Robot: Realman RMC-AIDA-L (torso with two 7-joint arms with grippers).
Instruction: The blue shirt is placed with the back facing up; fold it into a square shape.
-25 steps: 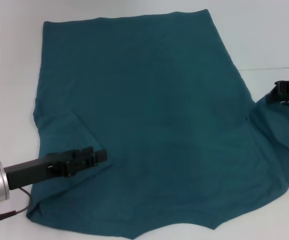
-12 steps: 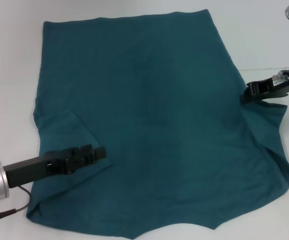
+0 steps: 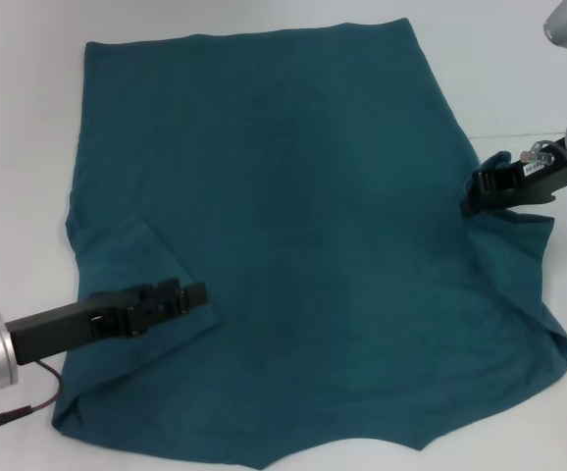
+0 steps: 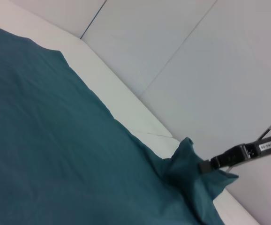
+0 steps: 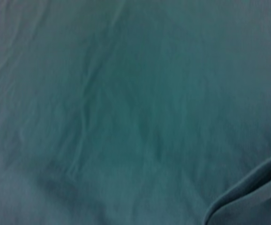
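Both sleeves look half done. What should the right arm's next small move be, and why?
Probably carry on inward: the right gripper pinches the sleeve of the dark teal-blue cloth T-shirt, raised at the body's edge, not yet laid flat. The left gripper hovers over its folded sleeve.

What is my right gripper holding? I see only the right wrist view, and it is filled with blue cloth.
Observer: The right gripper is shut on the right sleeve of the shirt, bunching it up off the table.
Operator: Where is the other arm?
Observer: The left gripper is over the left sleeve, which lies folded in onto the shirt.
Operator: Is the far edge flat?
Observer: Yes, it lies flat and nearly straight on the table.
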